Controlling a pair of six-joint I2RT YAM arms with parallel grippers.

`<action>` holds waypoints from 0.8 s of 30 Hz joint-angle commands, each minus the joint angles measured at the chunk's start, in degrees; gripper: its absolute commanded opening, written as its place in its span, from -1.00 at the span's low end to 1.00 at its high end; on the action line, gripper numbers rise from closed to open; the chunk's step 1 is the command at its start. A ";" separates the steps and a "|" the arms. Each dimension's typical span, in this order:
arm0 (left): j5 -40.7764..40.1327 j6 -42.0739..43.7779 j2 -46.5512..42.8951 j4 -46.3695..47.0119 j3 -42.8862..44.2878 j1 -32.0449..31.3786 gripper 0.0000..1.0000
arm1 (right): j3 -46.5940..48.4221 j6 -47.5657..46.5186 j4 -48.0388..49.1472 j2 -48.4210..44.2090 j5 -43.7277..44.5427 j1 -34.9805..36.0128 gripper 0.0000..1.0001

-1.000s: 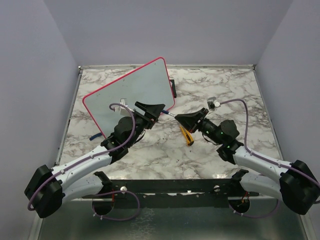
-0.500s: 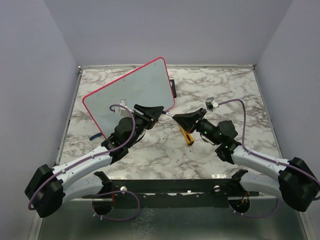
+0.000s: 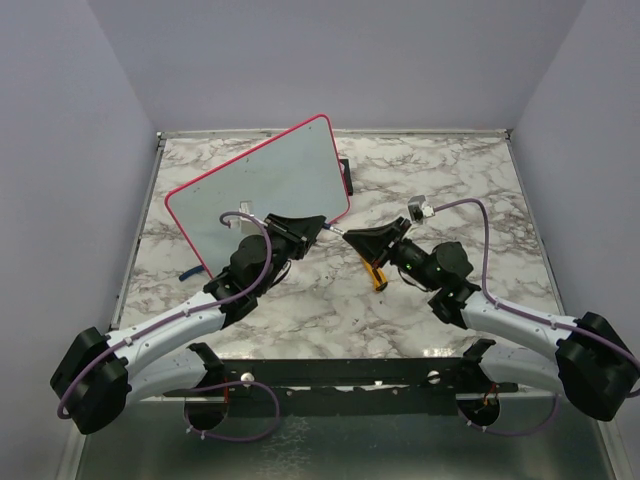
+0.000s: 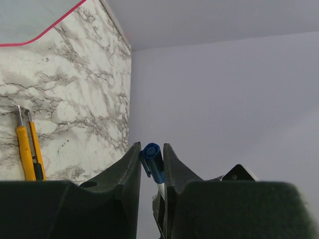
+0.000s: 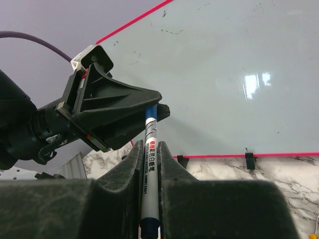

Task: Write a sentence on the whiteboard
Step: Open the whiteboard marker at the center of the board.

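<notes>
The right fingers (image 5: 128, 172), clamped on the marker (image 5: 151, 159), have edged toward the left fingers (image 4: 124, 175) gripping its blue cap (image 4: 152, 163); uncapping looks imminent. The blank whiteboard (image 3: 270, 185) sits at eleven o'clock.

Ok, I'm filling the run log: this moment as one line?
step: likely uncapping | left claw: shut on marker cap | right claw: shut on marker | whiteboard: no writing

Marker (image 5: 150, 167) barrel carries red block and dark print, too small to read.
</notes>
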 commanded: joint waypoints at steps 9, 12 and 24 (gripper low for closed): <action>-6.74 -2.87 -3.20 -0.11 -2.08 0.26 -1.00 | 0.99 -1.88 0.97 -0.40 4.04 1.30 -0.99; -8.85 -4.09 -4.73 -0.68 -2.71 0.25 -1.00 | 0.61 -2.11 0.96 -1.19 4.49 1.38 -0.99; -14.80 -8.46 -9.04 -2.35 -5.10 0.44 -1.00 | -0.01 -2.15 1.28 -0.80 4.00 1.99 -0.99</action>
